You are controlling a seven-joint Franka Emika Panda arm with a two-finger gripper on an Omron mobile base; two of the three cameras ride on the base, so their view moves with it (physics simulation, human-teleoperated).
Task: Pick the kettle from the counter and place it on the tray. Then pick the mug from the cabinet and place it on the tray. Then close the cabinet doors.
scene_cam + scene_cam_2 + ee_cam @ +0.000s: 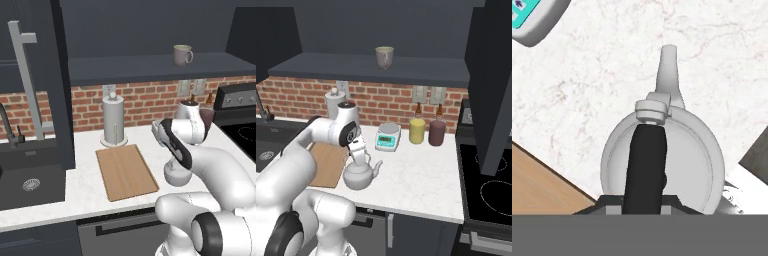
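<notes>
— Right, where to look for the kettle point(358, 176)?
— Down on the counter point(416, 170), upright, just beside the tray's point(326, 165) right edge and off the wood. Spout turned toward the stove side in the right base view.

— And the gripper point(357, 152)?
— Straight above the kettle, pointing down at the lid. Narrowed almost fully, with the dark arched handle point(644, 165) filling the space between the two fingers; pressed to both sides of it, as far as the hand view tells. So: clamped on the handle, with the kettle's base down on the stone, not lifted.

— Anything on the tray?
— Nothing but bare wood grain. Lying flat in front of the paper-towel holder point(113, 120), between the sink and the kettle.

— Where to find the mug point(384, 56)?
— Up on the cabinet's dark shelf point(150, 67), upright, well above the counter. Handle to the right in the left base view.

— Cabinet doors?
— Swung open; one with its long silver bar handle point(27, 80) at the left, over the sink.

— Near the kettle otherwise?
— White scale point(388, 136) behind it, near the brick wall, then a yellow jar point(417, 131) and a dark-red jar point(436, 132) side by side.
</notes>
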